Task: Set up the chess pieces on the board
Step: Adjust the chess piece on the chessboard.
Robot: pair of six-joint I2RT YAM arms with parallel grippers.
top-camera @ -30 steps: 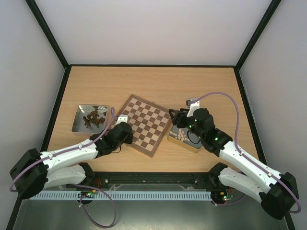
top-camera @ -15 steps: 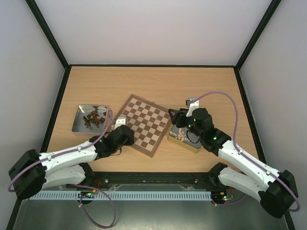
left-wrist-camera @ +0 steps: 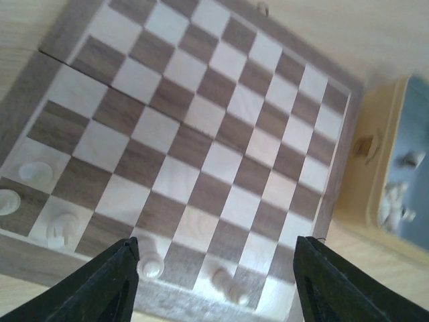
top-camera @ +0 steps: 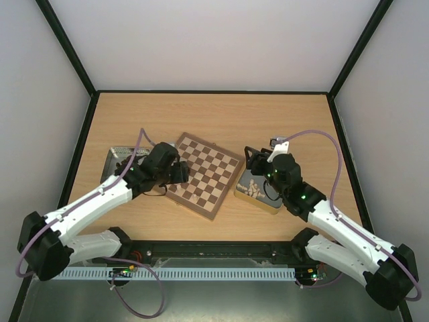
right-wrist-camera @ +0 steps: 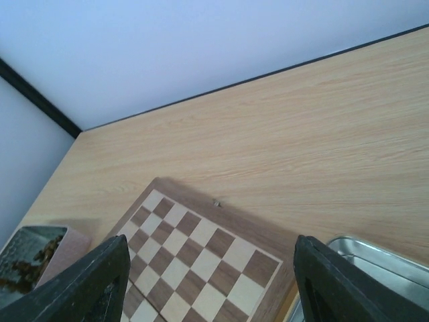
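The board (top-camera: 204, 176) is lying askew. The left gripper (top-camera: 181, 172) is hovering over its left edge, jaws spread and empty. The right gripper (top-camera: 252, 161), likewise spread and empty, is hanging just right of the board. Five pale pieces (left-wrist-camera: 151, 266) are sitting along the board's left edge.

Chess pieces (left-wrist-camera: 151, 267) between left fingers (left-wrist-camera: 100, 288) blurred, kinds untold, board (right-wrist-camera: 194, 268) cut off between right fingers (right-wrist-camera: 87, 288), tin (left-wrist-camera: 365, 201) clipped past left fingers.

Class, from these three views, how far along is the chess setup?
Done: about five pale chess pieces sit along one edge of the board. In hand: nothing; the left gripper and right gripper are open and empty. Left: more lie in the gold tin, and most squares are bare.
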